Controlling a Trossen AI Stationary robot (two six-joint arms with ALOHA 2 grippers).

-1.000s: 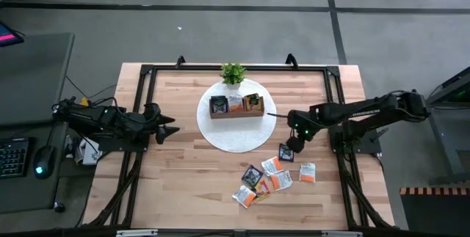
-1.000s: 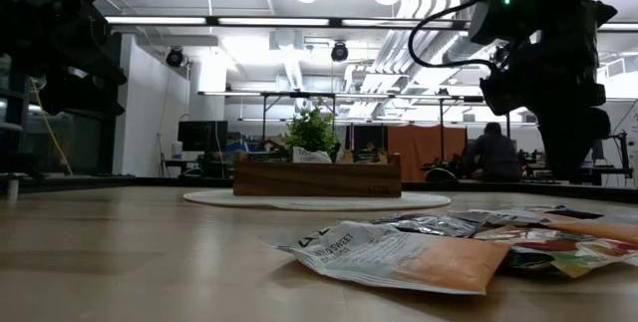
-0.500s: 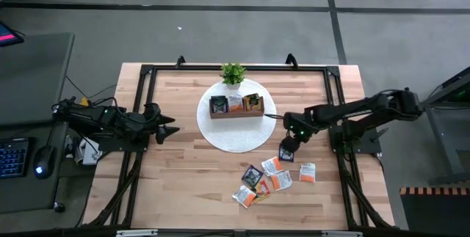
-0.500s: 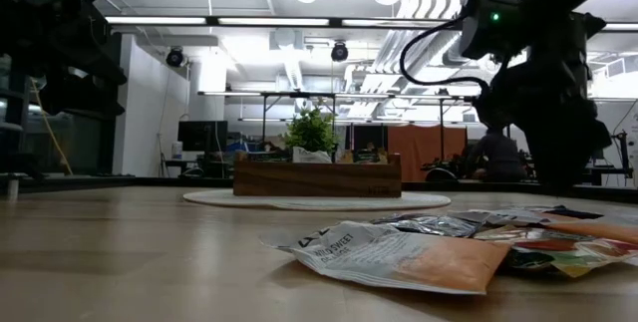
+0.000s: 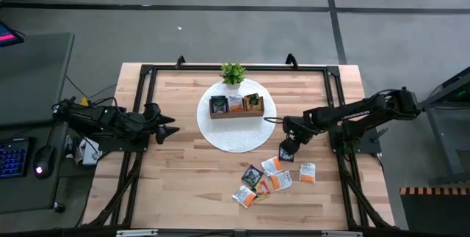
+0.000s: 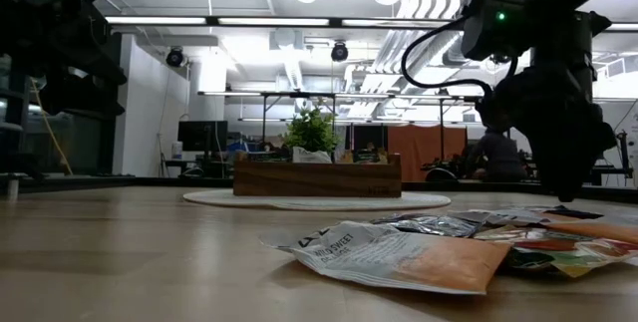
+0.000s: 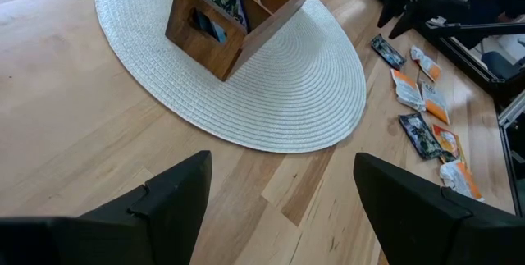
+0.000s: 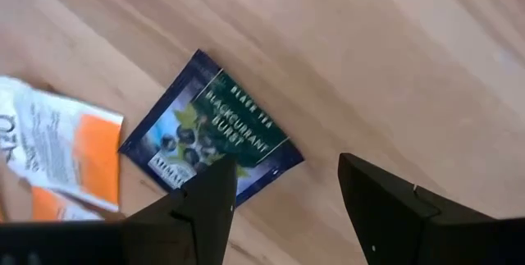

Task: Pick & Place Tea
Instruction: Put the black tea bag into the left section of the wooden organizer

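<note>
Right gripper (image 8: 279,187), fingers apart, hovers over dark sachet (image 8: 215,134), at tray's (image 5: 236,112) five o'clock. Left gripper (image 7: 279,207), fingers apart, waits at nine o'clock.

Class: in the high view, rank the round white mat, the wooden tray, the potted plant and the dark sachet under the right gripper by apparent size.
1. Round white mat
2. Wooden tray
3. Potted plant
4. Dark sachet, slightly smaller than the plant
</note>
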